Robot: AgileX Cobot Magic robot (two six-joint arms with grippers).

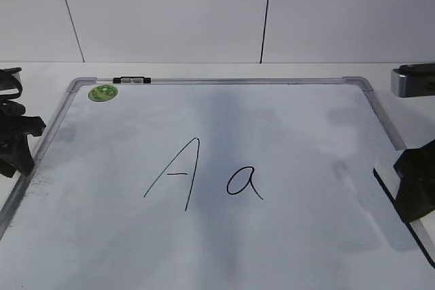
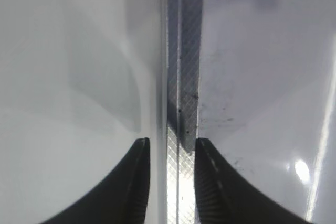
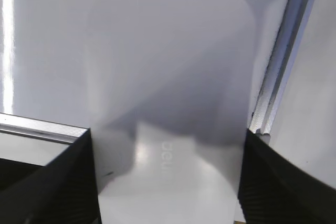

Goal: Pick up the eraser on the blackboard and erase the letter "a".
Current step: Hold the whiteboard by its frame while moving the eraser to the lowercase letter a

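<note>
The blackboard [image 1: 272, 120] is a white board in a grey frame, lying flat. On it a small handwritten letter "a" [image 1: 245, 183] stands just right of a taller capital "A" [image 1: 175, 174]. At the board's right edge my right gripper [image 1: 411, 181] [image 3: 167, 135] is shut on the white eraser [image 1: 389, 168] [image 3: 173, 182], whose dark underside shows along its edge. The eraser casts a shadow on the board [image 3: 157, 51]. My left gripper [image 1: 17, 140] [image 2: 172, 142] is at the left edge, its jaws open and straddling the frame rail [image 2: 181, 77], a thin gap beside the left finger.
A round green sticker [image 1: 103, 92] sits in the board's far left corner, and a small black clip [image 1: 132, 80] lies on the top rail. The grey and black device [image 1: 413, 79] at the right edge is part of my right arm, above its gripper. The right frame rail [image 3: 283, 61] runs beside the eraser.
</note>
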